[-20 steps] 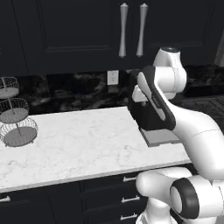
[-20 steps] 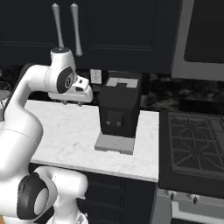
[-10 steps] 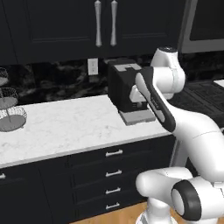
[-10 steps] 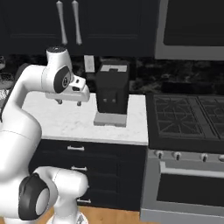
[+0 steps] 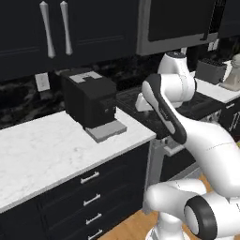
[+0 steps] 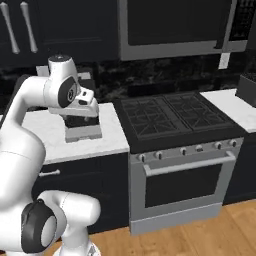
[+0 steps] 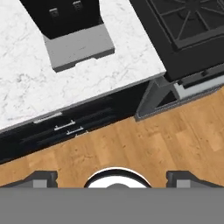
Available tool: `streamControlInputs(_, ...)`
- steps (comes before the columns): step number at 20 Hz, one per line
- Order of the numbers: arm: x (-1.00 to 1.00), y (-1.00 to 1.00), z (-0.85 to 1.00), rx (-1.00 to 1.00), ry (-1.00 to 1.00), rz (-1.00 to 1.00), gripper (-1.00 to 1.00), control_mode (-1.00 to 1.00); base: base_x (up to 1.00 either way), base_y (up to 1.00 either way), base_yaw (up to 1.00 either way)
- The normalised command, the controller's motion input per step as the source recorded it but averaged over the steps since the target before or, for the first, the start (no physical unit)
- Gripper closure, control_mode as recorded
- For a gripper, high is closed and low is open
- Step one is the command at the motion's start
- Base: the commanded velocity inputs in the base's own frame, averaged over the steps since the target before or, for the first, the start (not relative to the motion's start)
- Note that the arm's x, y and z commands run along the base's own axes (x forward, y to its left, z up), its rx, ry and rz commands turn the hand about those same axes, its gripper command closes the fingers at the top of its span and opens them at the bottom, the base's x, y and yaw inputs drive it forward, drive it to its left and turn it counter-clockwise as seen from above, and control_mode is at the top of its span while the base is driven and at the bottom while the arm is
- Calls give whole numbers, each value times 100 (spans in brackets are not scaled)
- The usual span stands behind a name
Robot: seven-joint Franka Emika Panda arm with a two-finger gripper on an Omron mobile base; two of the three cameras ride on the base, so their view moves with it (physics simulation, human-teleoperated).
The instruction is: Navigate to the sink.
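The sink is out of view. My gripper (image 7: pixel 112 178) hangs open over the wooden floor (image 7: pixel 148 140) in front of the cabinets, with its two dark fingertips (image 7: pixel 41 177) far apart and nothing between them. The hand (image 5: pixel 143 101) is held folded in close to the arm, at the edge of the white marble counter (image 5: pixel 42 145), beside a black coffee machine (image 5: pixel 89 99). From the other side, the hand (image 6: pixel 88 101) sits in front of that machine.
A black stovetop (image 6: pixel 172 116) with an oven below stands to the right of the counter, under a microwave (image 6: pixel 175 25). A toaster (image 5: pixel 211 70) and a pale mixer (image 5: pixel 233 72) stand on a farther counter. Dark drawers (image 5: pixel 89 199) line the counter front.
The whole picture has shifted: the base has moved right along the counter. The wire basket stand has left the views and the stove, oven and microwave have come in. The arm keeps its pose.
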Motion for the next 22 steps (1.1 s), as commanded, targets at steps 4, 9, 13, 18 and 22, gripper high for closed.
streamControlInputs(4, 0, 0, 0, 0, 0, 0, -100, 100, -16, 0, -74)
streamControlInputs(9, 0, 0, 0, 0, 0, 0, -100, 100, -2, 1, -85)
streamControlInputs(13, 0, 0, 0, 0, 0, 0, -100, 100, 0, 16, -96)
streamControlInputs(18, 0, 0, 0, 0, 0, 0, -100, 100, 0, 18, -99)
streamControlInputs(22, 0, 0, 0, 0, 0, 0, -100, 100, 0, 17, -100)
